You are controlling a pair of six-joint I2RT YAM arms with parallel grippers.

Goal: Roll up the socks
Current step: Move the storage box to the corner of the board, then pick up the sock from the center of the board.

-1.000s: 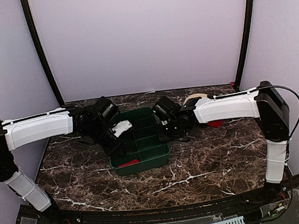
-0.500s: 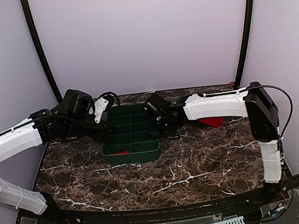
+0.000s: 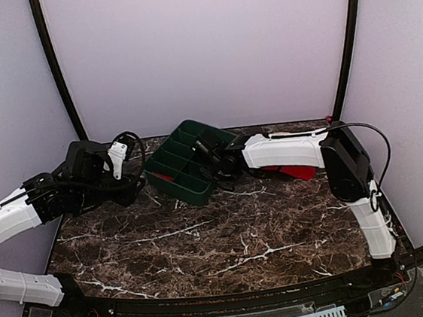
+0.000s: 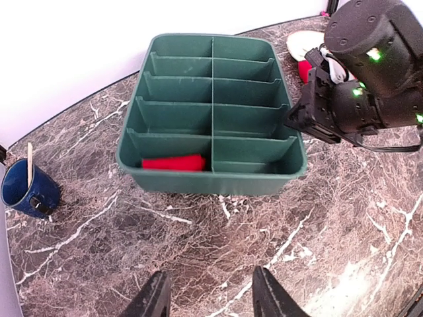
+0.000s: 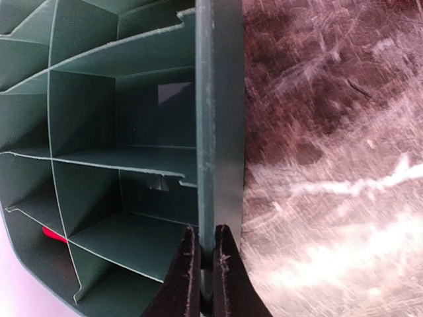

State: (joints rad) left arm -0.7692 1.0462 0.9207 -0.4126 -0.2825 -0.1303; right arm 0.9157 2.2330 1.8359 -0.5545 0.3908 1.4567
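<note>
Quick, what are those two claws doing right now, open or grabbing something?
Left gripper: open, holding nothing.
Right gripper: closed on the wall of the green tray.

We see soft, even light in the top view, with faint shadows. In the left wrist view the wall point(image 4: 66, 39) burns out white at 11 o'clock, and glare whitens the tabletop point(image 4: 350, 290) at 5 o'clock. In the right wrist view the tray point(image 5: 221, 99) and tabletop blur, with pale streaks at 4 o'clock. The right fingers point(image 5: 187, 271) sit dark at 6 o'clock.

Red socks point(image 4: 173, 162): two. Green tray point(image 4: 198, 183): one — ten compartments. Blue mug point(image 4: 26, 191): one. Robot arms point(image 3: 286, 149): two.
</note>
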